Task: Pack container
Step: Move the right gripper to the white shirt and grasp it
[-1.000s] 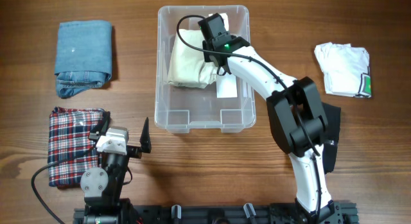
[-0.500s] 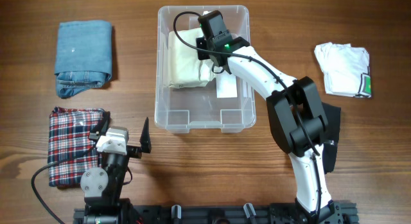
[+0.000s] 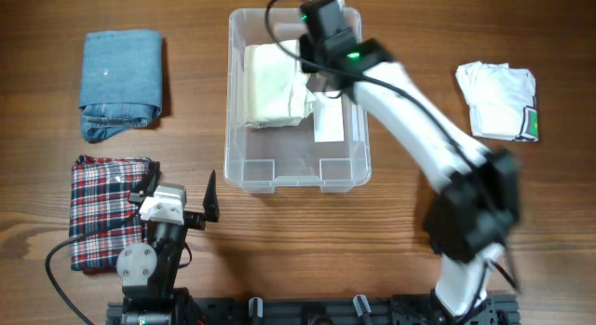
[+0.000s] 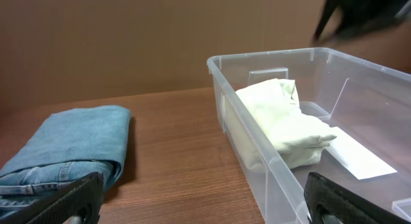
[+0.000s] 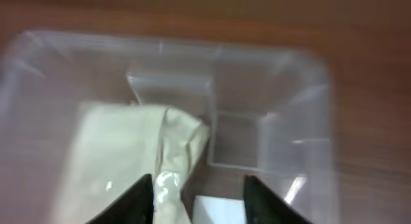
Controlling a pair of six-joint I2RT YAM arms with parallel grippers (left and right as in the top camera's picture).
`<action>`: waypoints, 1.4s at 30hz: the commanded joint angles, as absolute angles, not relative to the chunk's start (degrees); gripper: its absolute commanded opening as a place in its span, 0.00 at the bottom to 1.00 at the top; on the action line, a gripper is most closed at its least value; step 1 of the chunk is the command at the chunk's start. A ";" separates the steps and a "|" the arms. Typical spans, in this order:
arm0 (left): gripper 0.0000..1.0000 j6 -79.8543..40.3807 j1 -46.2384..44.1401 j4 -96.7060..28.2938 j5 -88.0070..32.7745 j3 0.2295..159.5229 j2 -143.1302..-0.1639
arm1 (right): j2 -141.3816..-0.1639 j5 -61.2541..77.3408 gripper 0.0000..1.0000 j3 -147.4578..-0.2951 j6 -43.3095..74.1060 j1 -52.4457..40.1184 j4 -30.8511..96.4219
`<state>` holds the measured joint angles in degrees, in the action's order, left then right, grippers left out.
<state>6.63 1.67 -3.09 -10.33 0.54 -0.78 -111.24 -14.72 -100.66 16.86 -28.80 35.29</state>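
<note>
**Operator:** Where's the container?

**Spotter:** Your container sits upright and open-topped on the table, at the middle of its far half. A folded cream garment lies inside it, against the left wall and towards the far end. The white label on the base shows just to the right of that garment.

**Operator:** And my right hand?

**Spotter:** Your right hand hangs over the far end of the container, above the right edge of the cream garment. In the wrist view its fingers stand apart, released, with nothing pinched between them. That view is blurred, and so is the arm seen from above.

**Operator:** The left one?

**Spotter:** Your left hand is near the front edge of the table, left of the container and apart from it. It is spread wide and grasps nothing. It hovers at the right edge of a folded plaid garment, well above the cloth.

**Operator:** What else is out there?

**Spotter:** A folded denim garment lies left of the container, beyond the plaid one. A folded white garment with a bit of green at one edge lies to the right, well apart from the container.
</note>
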 commanded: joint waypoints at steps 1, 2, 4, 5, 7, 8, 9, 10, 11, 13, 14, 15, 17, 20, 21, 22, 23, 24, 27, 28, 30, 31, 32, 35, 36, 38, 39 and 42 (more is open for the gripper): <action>1.00 7.29 2.15 -3.46 -9.98 0.32 -0.16 | -100.84 -21.06 0.57 -101.78 20.05 -24.21 41.85; 1.00 7.29 2.15 -3.46 -9.98 0.32 -0.16 | -98.28 -20.99 0.59 -101.78 20.60 -21.56 45.34; 1.00 7.29 2.15 -3.46 -9.98 0.32 -0.16 | -95.94 -21.02 0.69 -101.78 20.51 -18.22 49.21; 1.00 7.29 2.15 -3.46 -9.98 0.32 -0.16 | -95.09 -21.02 0.76 -101.78 19.84 -16.38 51.03; 1.00 7.29 2.15 -3.46 -9.98 0.32 -0.16 | -94.43 -21.02 0.80 -101.78 16.34 -12.62 54.28; 1.00 7.29 2.15 -3.46 -9.98 0.34 -0.16 | -94.45 -20.99 0.80 -101.75 14.55 -10.85 55.51; 1.00 7.29 2.15 -3.46 -9.98 0.32 -0.16 | -95.04 -21.02 0.80 -101.45 12.40 -8.88 56.29; 1.00 7.29 2.15 -3.46 -9.98 0.32 -0.16 | -95.59 -20.99 0.80 -100.97 10.33 -7.35 56.45; 1.00 7.29 2.15 -3.46 -9.98 0.32 -0.16 | -96.68 -20.97 0.80 -100.22 8.23 -5.78 56.40; 1.00 7.29 2.15 -3.46 -9.98 0.32 -0.16 | -98.74 -20.99 0.85 -99.18 4.71 -4.08 56.42; 1.00 7.29 2.15 -3.46 -9.98 0.32 -0.16 | -99.81 -21.02 0.89 -98.78 2.48 -3.49 56.60; 1.00 7.29 2.15 -3.46 -9.98 0.32 -0.16 | -101.03 -21.10 0.91 -98.48 0.67 -2.96 56.64; 1.00 7.29 2.15 -3.46 -9.98 0.32 -0.16 | -103.70 -23.81 0.91 -98.17 0.01 -2.22 56.62; 1.00 7.29 2.15 -3.46 -9.98 0.32 -0.16 | -107.46 -30.48 0.91 -98.17 -0.05 -2.00 56.55; 1.00 7.29 2.15 -3.46 -9.98 0.32 -0.16 | -108.71 -33.26 0.91 -98.17 -0.08 -2.00 56.42; 1.00 7.29 2.15 -3.46 -9.98 0.32 -0.16 | -110.00 -35.46 0.91 -98.17 -0.05 -2.00 56.16; 1.00 7.29 2.15 -3.46 -9.98 0.32 -0.16 | -111.15 -36.51 0.92 -98.17 -0.03 -2.00 55.90; 1.00 7.29 2.15 -3.46 -9.96 0.32 -0.16 | -112.51 -36.95 0.92 -98.17 -0.03 -1.98 55.57; 1.00 7.29 2.15 -3.46 -9.98 0.32 -0.16 | -116.49 -39.68 0.93 -98.15 -0.03 -1.96 55.11; 1.00 7.29 2.15 -3.46 -9.98 0.32 -0.16 | -117.54 -40.82 0.94 -98.15 -0.03 -1.93 55.07; 1.00 7.29 2.15 -3.46 -9.98 0.32 -0.16 | -119.79 -42.35 0.94 -98.13 -0.05 -1.89 54.61; 1.00 7.29 2.15 -3.46 -9.98 0.32 -0.16 | -120.75 -42.46 0.95 -98.13 -0.05 -1.76 54.28; 1.00 7.29 2.15 -3.46 -9.98 0.32 -0.16 | -121.49 -42.50 0.94 -98.13 -0.08 -1.61 54.02; 1.00 7.29 2.15 -3.46 -9.98 0.32 -0.16 | -123.31 -43.53 0.95 -98.13 -0.34 -0.73 53.58; 1.00 7.29 2.15 -3.46 -9.98 0.32 -0.16 | -123.50 -43.51 0.95 -98.08 -0.89 -0.38 53.56; 1.00 7.29 2.15 -3.46 -9.96 0.32 -0.16 | -123.94 -43.55 0.95 -97.80 -1.56 0.14 53.15; 1.00 7.29 2.15 -3.46 -9.98 0.32 -0.16 | -124.20 -43.51 0.95 -97.80 -1.58 0.62 52.97; 1.00 7.29 2.15 -3.46 -9.98 0.32 -0.16 | -124.29 -42.44 0.96 -97.80 -2.07 2.02 52.90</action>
<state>6.63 1.67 -3.11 -10.33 0.54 -0.78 -122.87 -41.45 -98.43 -0.80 0.27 53.12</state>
